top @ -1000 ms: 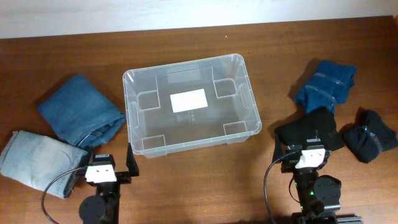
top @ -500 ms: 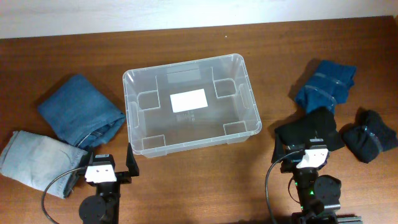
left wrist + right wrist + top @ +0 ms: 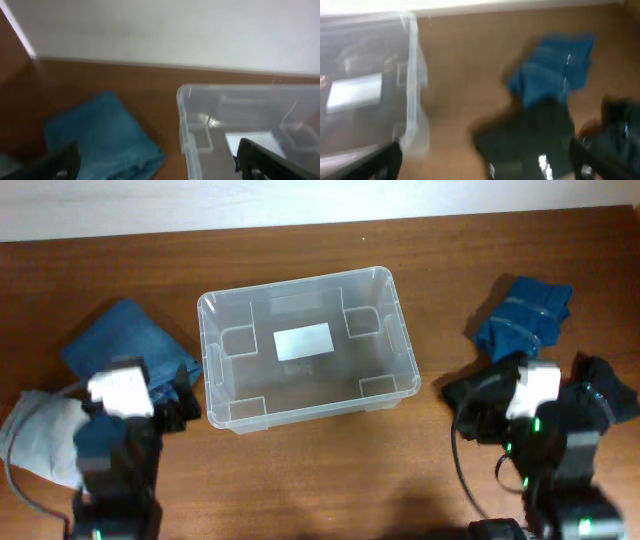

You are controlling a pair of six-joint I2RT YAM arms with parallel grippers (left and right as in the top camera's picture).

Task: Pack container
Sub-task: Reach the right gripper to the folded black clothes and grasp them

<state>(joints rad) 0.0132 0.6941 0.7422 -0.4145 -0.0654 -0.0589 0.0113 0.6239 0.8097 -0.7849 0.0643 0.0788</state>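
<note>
The container [image 3: 301,283] is a clear plastic tub with a white label on its base. It stands empty at the table's middle and shows in the left wrist view [image 3: 184,117] and the right wrist view [image 3: 415,75]. My left gripper [image 3: 130,376] is open and empty above the near edge of the dark blue folded jeans [image 3: 120,340]. In the left wrist view the gripper [image 3: 160,162] spans the jeans [image 3: 100,135] and the tub's corner. My right gripper [image 3: 535,375] is open and empty over a black folded garment [image 3: 485,388], which also shows between the fingers [image 3: 482,160] in the right wrist view [image 3: 530,135].
Light blue jeans [image 3: 35,435] lie at the front left, partly under my left arm. A blue folded cloth [image 3: 522,315] lies right of the tub and shows in the right wrist view [image 3: 552,67]. A dark navy garment [image 3: 608,385] lies at the far right.
Both arms have swung away from the front edge toward the clothes, the left over the dark blue jeans, the right over the black garment. Both grippers stay open. The views are blurred with motion.
</note>
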